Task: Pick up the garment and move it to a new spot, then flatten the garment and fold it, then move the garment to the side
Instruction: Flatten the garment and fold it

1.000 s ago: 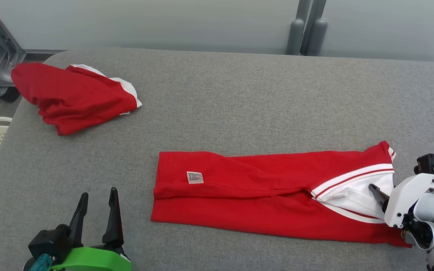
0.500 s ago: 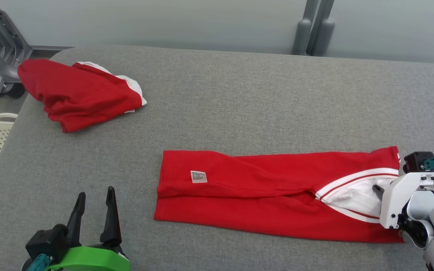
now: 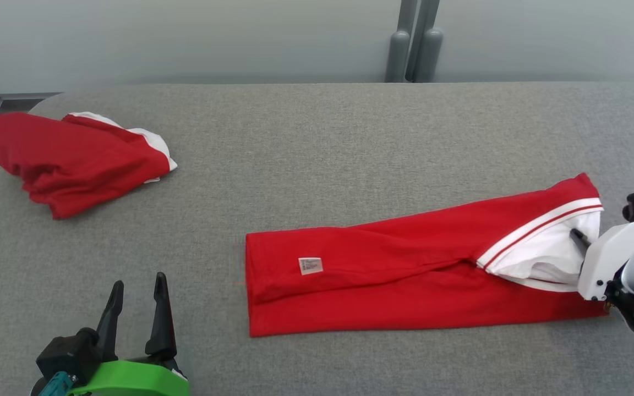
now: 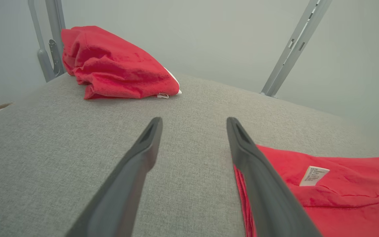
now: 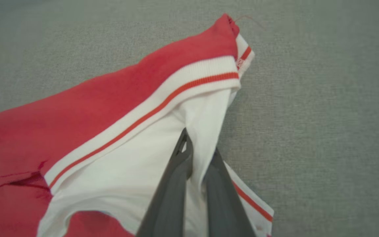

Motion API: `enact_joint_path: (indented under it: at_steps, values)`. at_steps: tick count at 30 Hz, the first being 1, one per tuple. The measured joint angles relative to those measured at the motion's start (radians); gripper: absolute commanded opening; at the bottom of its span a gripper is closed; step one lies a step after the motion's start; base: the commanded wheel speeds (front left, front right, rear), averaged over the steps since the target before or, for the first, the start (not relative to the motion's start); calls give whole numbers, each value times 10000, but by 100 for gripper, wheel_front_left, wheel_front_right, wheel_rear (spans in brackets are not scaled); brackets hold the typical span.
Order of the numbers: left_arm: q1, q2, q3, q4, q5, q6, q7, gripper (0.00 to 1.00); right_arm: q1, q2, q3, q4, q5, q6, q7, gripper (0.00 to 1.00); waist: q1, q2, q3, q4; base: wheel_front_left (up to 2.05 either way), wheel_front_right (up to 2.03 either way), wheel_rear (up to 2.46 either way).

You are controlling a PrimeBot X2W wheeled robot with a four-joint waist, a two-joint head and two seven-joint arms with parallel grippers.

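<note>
Pinching garment white panel, right jaws clenched, tips part-buried in cloth | left jaws spread, empty

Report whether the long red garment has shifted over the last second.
Yes. Against the crumpled red garment, the long garment has slid toward the robot's right, its collar end swinging away from the robot in the shut right gripper.

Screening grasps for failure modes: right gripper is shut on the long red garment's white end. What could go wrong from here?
The right gripper pinches a thin white fold of the long folded red garment; on lifting it may slip out, or peel the top layer open. The left gripper hangs open off the cloth, so pulling could drag the free end askew.
</note>
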Motion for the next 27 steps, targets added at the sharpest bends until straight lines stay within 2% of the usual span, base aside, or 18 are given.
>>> enact_joint_path:
  at_steps: [3,6,18,27]
  values:
    - [3,6,-10,-27,15,-13,0,100,0,-556,-481,-222,0,-2,190,0,0,0,-39,-432,0,0,0]
    - [4,12,-35,-38,19,-8,2,100,0,-732,-853,-347,-15,-4,303,0,1,0,-51,-675,0,0,0]
    - [3,19,-130,31,27,-21,13,100,155,-566,-1572,-1175,-115,-4,897,0,0,0,-141,-1224,0,0,0]
    - [11,8,-276,73,27,-38,15,100,546,-33,-1160,-2644,219,-8,1753,0,0,0,-305,-1196,0,0,0]
